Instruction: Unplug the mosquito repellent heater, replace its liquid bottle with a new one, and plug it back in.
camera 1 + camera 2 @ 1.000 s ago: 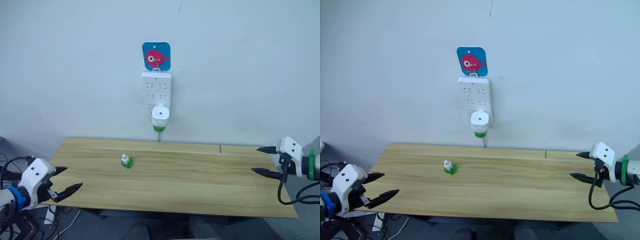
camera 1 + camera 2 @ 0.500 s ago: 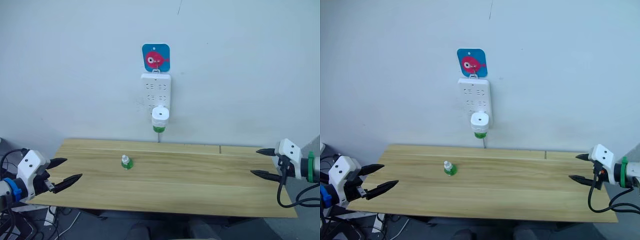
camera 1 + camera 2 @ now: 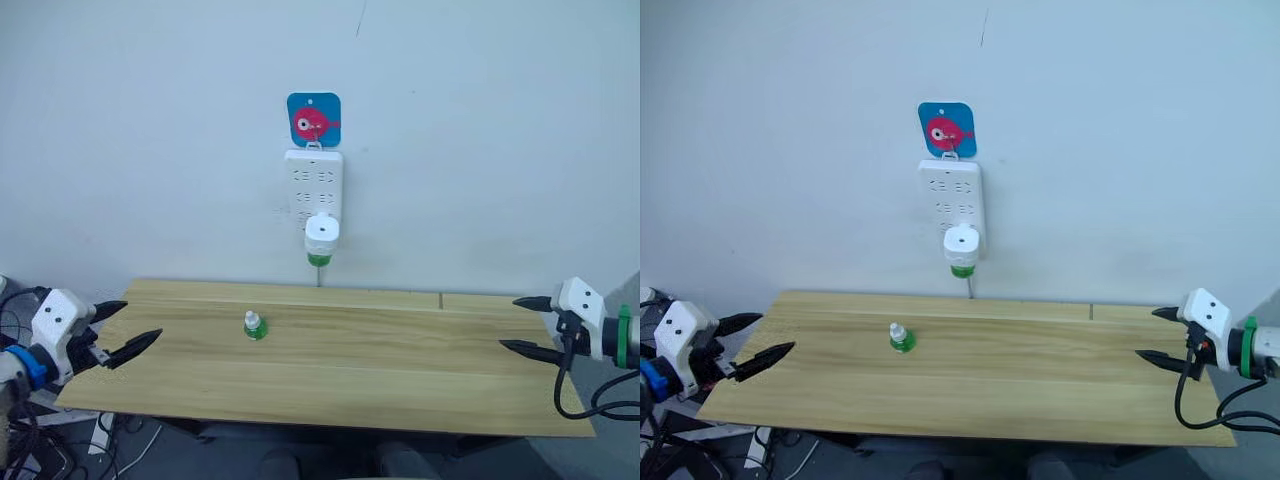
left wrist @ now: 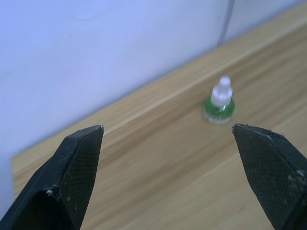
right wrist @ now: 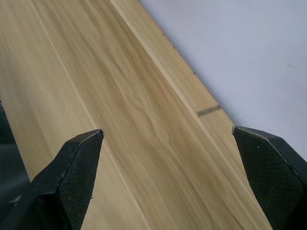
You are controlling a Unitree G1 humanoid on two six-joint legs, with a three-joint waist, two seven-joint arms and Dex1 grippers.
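The white mosquito repellent heater (image 3: 321, 232) sits plugged into the bottom of a white power strip (image 3: 313, 184) on the wall, with a green bottle (image 3: 318, 259) hanging under it. A small green liquid bottle (image 3: 254, 325) with a white cap stands on the wooden table (image 3: 400, 370), left of centre; it is also the bottle (image 4: 219, 101) ahead in the left wrist view. My left gripper (image 3: 122, 329) is open at the table's left edge, holding nothing. My right gripper (image 3: 523, 324) is open at the right edge, empty.
A blue card with a pink fish (image 3: 314, 119) hangs on the wall above the power strip. A cord runs from the strip down behind the table. Cables lie on the floor at the left (image 3: 25, 440).
My left gripper has risen and drawn back to the left, from above the table's front-left corner to its left edge. The right gripper has barely moved. The view has shifted slightly.
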